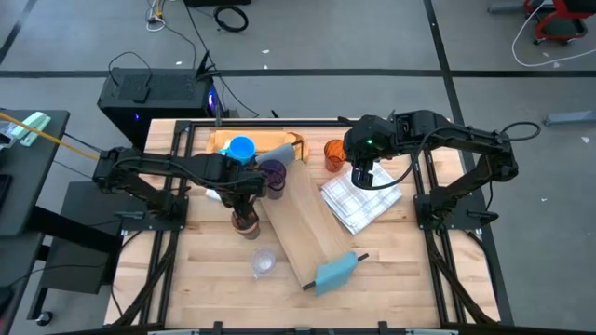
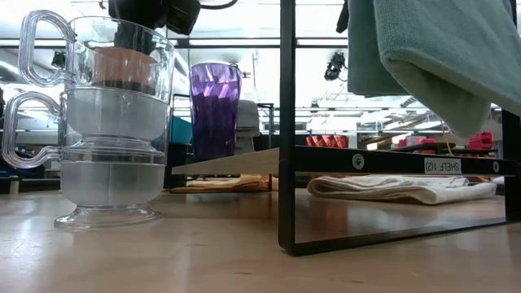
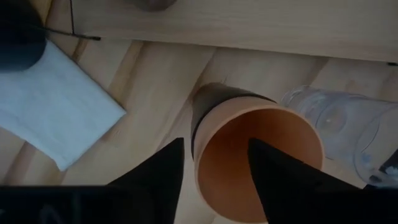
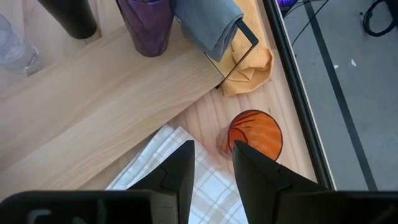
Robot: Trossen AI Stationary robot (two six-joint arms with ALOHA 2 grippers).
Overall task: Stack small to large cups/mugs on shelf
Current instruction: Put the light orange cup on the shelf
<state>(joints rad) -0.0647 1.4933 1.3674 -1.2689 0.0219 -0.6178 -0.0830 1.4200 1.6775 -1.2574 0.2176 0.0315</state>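
The left gripper (image 1: 245, 207) hangs left of centre in the high view, right above a small orange cup (image 3: 258, 163) that sits nested in a black cup (image 3: 214, 102) on the table. In the left wrist view its two fingers (image 3: 155, 177) stand apart on either side of the orange rim, so it is open and holds nothing.

The shelf (image 1: 303, 223) runs slantwise through the middle of the high view, a blue-grey piece (image 1: 335, 271) at its lower end. The purple tumbler (image 1: 273, 174) stands on the shelf's upper end, with the blue mug (image 1: 241, 150) just above it in the frame. Two clear glasses (image 2: 110, 155) are stacked at the left of the low view (a third cup, orange-looking, shows through the top one from behind).

The right gripper (image 1: 361, 174) hovers upper right of centre, over the checked cloth (image 1: 361, 200) and beside a second, see-through orange cup (image 4: 255, 138). Its fingers (image 4: 177, 171) show a narrow gap with nothing between them.
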